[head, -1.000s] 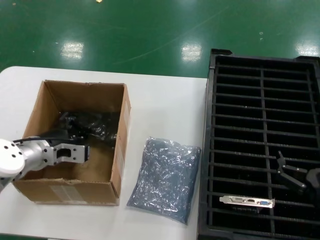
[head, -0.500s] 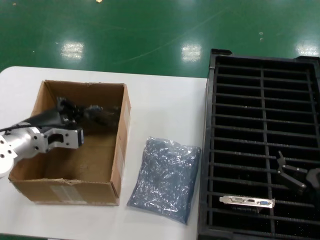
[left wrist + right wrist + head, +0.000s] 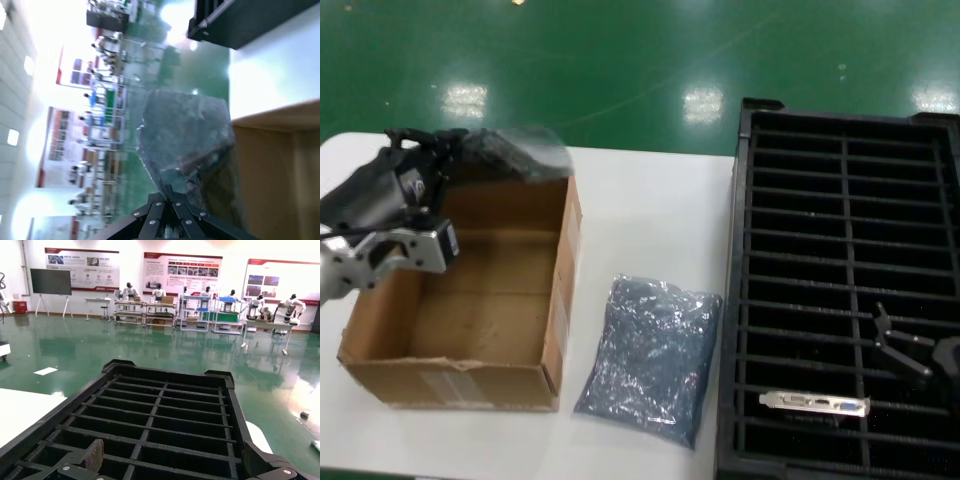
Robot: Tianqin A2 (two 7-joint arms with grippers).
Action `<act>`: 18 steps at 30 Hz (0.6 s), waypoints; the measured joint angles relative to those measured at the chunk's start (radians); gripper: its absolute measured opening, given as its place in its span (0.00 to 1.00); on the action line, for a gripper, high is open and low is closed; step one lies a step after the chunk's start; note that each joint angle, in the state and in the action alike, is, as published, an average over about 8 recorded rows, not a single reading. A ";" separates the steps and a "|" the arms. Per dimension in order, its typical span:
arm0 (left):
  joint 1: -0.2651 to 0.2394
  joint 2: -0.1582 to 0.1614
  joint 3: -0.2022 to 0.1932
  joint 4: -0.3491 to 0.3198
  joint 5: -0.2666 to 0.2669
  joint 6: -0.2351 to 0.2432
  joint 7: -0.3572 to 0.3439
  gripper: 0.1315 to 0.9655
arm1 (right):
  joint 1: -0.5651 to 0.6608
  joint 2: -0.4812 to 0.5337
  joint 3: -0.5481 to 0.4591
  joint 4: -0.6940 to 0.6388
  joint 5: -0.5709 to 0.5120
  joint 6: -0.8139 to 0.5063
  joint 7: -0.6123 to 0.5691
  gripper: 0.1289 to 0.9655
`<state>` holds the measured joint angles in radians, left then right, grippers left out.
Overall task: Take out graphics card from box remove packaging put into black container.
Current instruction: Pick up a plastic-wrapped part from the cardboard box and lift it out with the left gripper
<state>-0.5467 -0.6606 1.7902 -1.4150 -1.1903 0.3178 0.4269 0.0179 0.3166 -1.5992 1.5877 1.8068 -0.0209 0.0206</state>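
You are holding the bagged card (image 3: 515, 150) in the left gripper (image 3: 440, 150) above the box's (image 3: 460, 300) 12 o'clock wall; slippery, crinkly film, so keep pinching its edge.

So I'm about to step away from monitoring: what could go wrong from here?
The left gripper pinches only an edge of the packaging above the box; the bagged load could slip and drop. The dangling bag might catch the box's rim. The blue bag lies along the way to the black container.
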 joint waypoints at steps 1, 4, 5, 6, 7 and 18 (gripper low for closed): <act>0.024 -0.007 -0.014 -0.035 0.003 -0.006 -0.006 0.01 | 0.000 0.000 0.000 0.000 0.000 0.000 0.000 1.00; 0.101 -0.029 -0.054 -0.134 0.005 -0.021 -0.021 0.01 | 0.000 0.000 0.000 0.000 0.000 0.000 0.000 1.00; 0.127 -0.036 -0.065 -0.164 0.003 -0.025 -0.024 0.01 | 0.000 0.000 0.000 0.000 0.000 0.000 0.000 1.00; 0.152 -0.043 -0.076 -0.192 0.000 -0.030 -0.028 0.01 | 0.000 0.000 0.000 0.000 0.000 0.000 0.000 1.00; 0.177 -0.051 -0.084 -0.217 -0.005 -0.034 -0.030 0.01 | 0.000 0.000 0.000 0.000 0.000 0.000 0.000 1.00; 0.397 -0.124 -0.074 -0.369 -0.163 -0.086 0.037 0.01 | 0.000 0.000 0.000 0.000 0.000 0.000 0.000 1.00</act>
<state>-0.1494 -0.7846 1.7162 -1.7840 -1.3530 0.2321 0.4641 0.0179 0.3166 -1.5992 1.5877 1.8068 -0.0209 0.0206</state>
